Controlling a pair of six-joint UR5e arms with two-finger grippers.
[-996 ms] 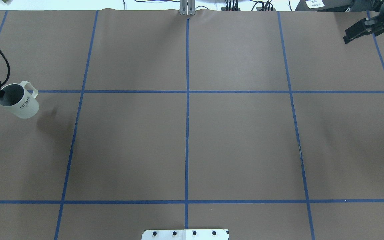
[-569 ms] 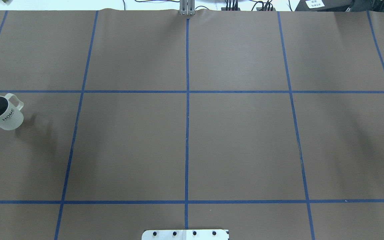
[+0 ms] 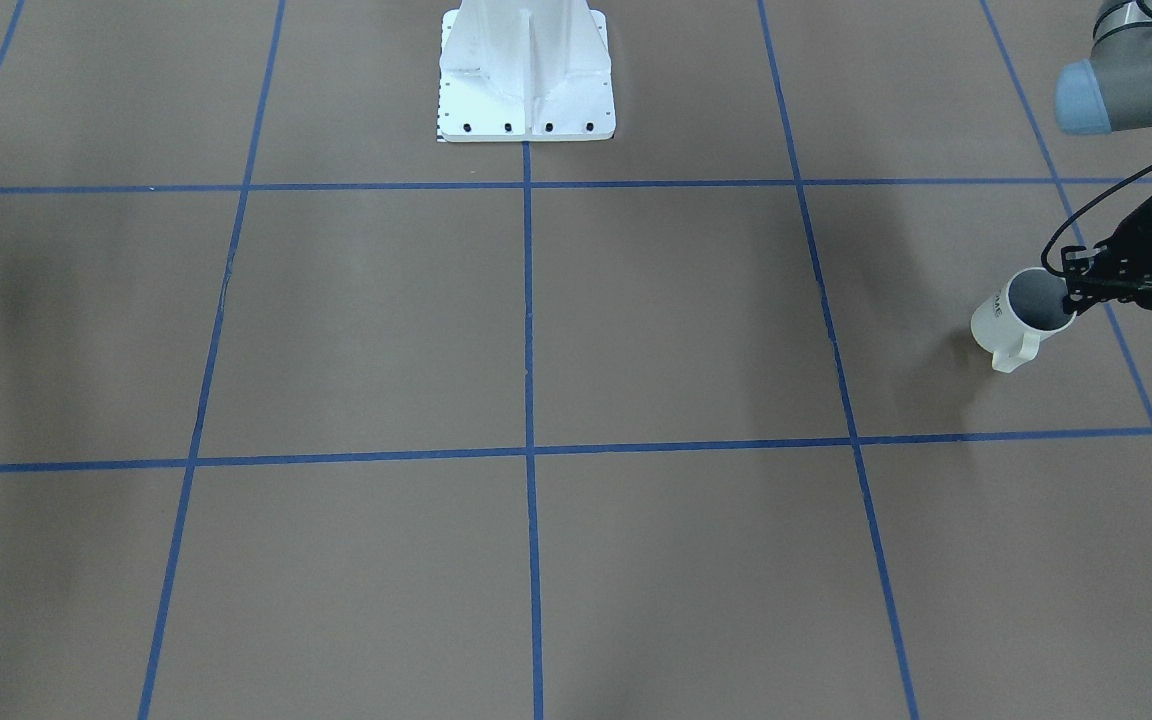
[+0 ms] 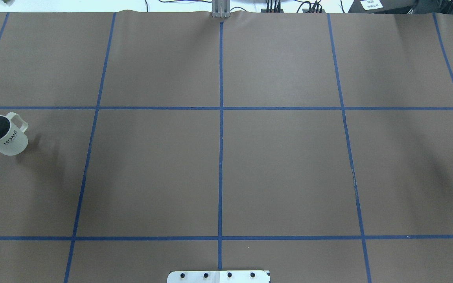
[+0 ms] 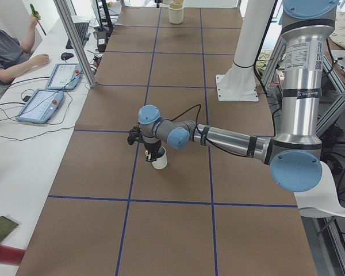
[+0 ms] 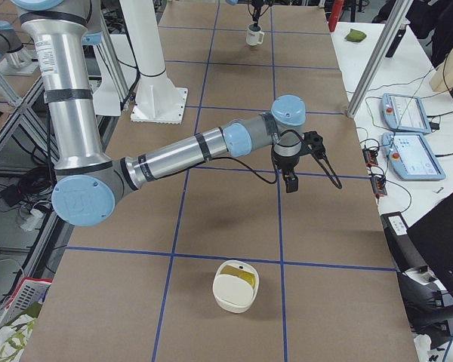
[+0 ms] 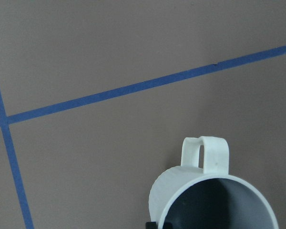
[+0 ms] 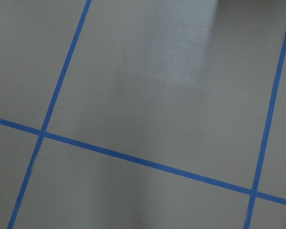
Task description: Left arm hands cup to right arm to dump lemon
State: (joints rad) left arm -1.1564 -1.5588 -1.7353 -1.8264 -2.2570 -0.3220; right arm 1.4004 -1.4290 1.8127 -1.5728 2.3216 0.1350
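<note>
White and tipped a little, the cup (image 3: 1016, 320) stands at the far left end of the brown table (image 4: 281, 165). We see the left gripper (image 3: 1070, 296) pinching its rim, with one finger inside the grey part. The handle points away from the claw. The right gripper (image 6: 291, 175) hangs over the other end. We cannot tell if it is wide or narrow. Near it sits a white bowl (image 6: 234, 296) with the yellow lemon (image 6: 240, 280) inside.

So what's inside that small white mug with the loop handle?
In the small white ceramic mug only bare grey wall shows, no contents. The left arm grips its rim, one of the jaws inside hiding a patch; the bottom can't be seen.
</note>
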